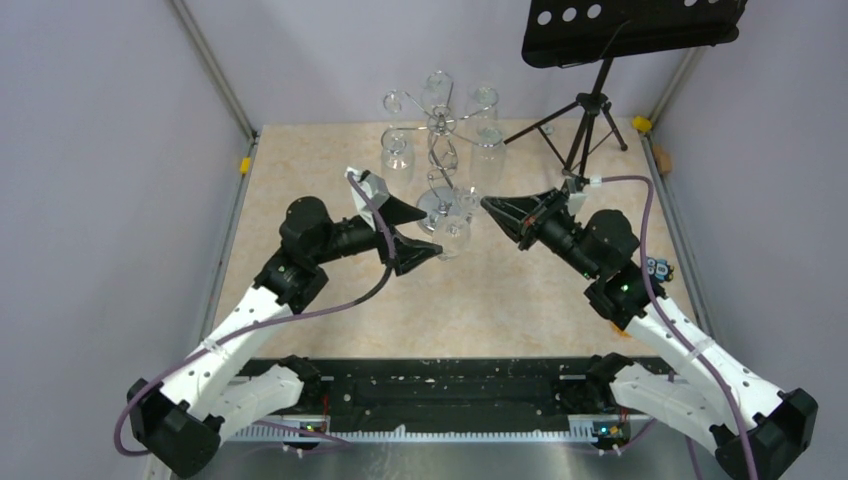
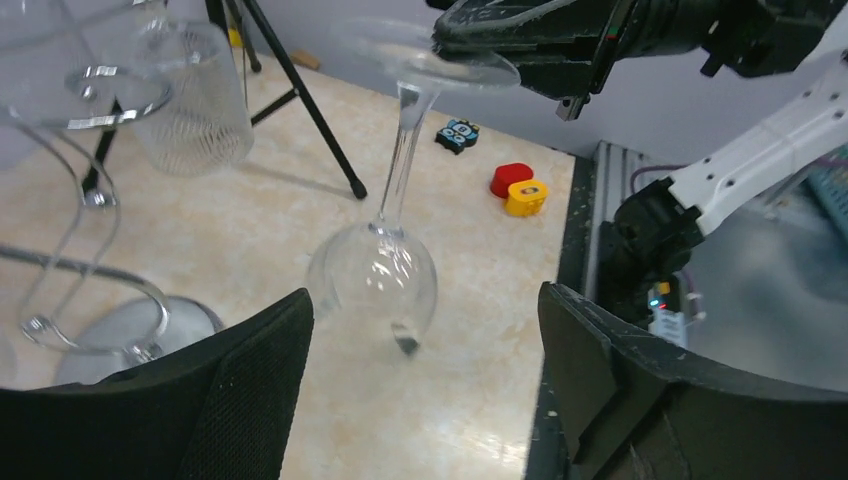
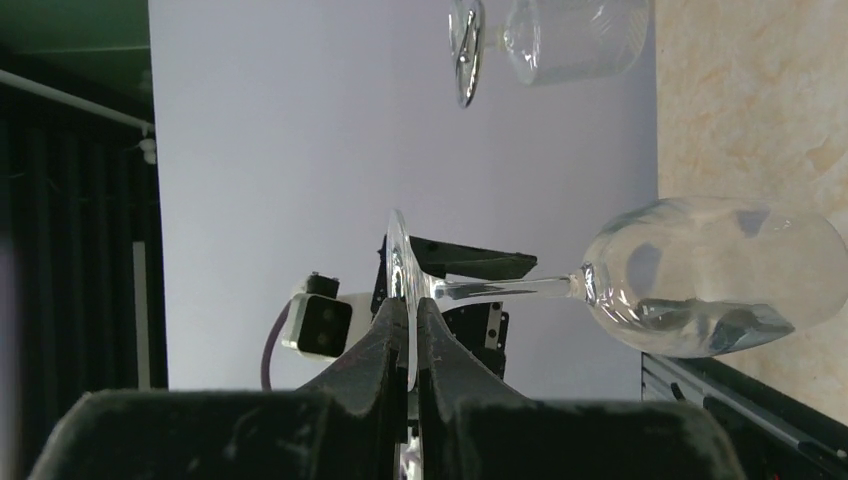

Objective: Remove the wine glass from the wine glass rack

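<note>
Right claw (image 3: 412, 312) pinching wine glass (image 3: 710, 290) foot, bowl down

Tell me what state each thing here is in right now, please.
wine glass: upside down, off the rack, held by its foot.
right gripper: shut on the glass's foot.
left gripper: open, fingers short of the bowl, not touching.
wine glass rack: upright, other glasses hanging on it.
music stand: standing on its tripod.

Beige marbled table (image 1: 500, 300) with wine glass rack (image 1: 438, 125), black tripod stand (image 1: 590, 120), red piece (image 2: 511, 177), yellow piece (image 2: 527, 198).
</note>
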You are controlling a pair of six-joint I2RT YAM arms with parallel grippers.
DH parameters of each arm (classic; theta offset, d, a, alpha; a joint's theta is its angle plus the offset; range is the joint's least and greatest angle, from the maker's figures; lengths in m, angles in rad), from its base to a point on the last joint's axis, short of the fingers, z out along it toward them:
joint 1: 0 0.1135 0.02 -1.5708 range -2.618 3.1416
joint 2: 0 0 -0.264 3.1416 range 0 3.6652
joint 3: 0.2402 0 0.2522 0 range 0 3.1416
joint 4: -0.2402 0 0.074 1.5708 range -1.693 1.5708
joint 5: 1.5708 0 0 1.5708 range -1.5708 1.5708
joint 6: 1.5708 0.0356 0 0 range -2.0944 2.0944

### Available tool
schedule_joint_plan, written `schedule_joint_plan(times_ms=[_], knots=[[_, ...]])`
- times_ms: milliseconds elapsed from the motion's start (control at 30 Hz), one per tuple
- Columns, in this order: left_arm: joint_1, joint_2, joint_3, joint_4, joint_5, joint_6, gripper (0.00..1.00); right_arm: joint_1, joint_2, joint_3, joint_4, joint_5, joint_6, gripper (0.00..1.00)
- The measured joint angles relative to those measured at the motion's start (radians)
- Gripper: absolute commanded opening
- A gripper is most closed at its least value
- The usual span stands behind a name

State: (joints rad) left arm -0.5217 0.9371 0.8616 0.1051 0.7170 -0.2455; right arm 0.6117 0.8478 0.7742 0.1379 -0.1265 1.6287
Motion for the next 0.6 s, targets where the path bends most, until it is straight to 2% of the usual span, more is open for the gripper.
schedule_joint_plan(times_ms=[233, 433, 500, 600], knots=[[-0.101, 0.062, 0.002, 0.132, -0.001, 0.277, 0.86, 0.000, -0.006, -0.035, 0.043, -0.095, 0.038, 0.00], [-0.119, 0.163, 0.043, 0.203, 0.000, 0.340, 0.80, 0.000, -0.006, -0.036, 0.088, -0.133, 0.053, 0.00], [-0.120, 0.186, 0.048, 0.216, 0.000, 0.346, 0.75, 0.000, -0.006, -0.036, 0.101, -0.141, 0.056, 0.00], [-0.121, 0.208, 0.048, 0.236, 0.000, 0.347, 0.61, 0.000, -0.006, -0.036, 0.113, -0.148, 0.059, 0.00]])
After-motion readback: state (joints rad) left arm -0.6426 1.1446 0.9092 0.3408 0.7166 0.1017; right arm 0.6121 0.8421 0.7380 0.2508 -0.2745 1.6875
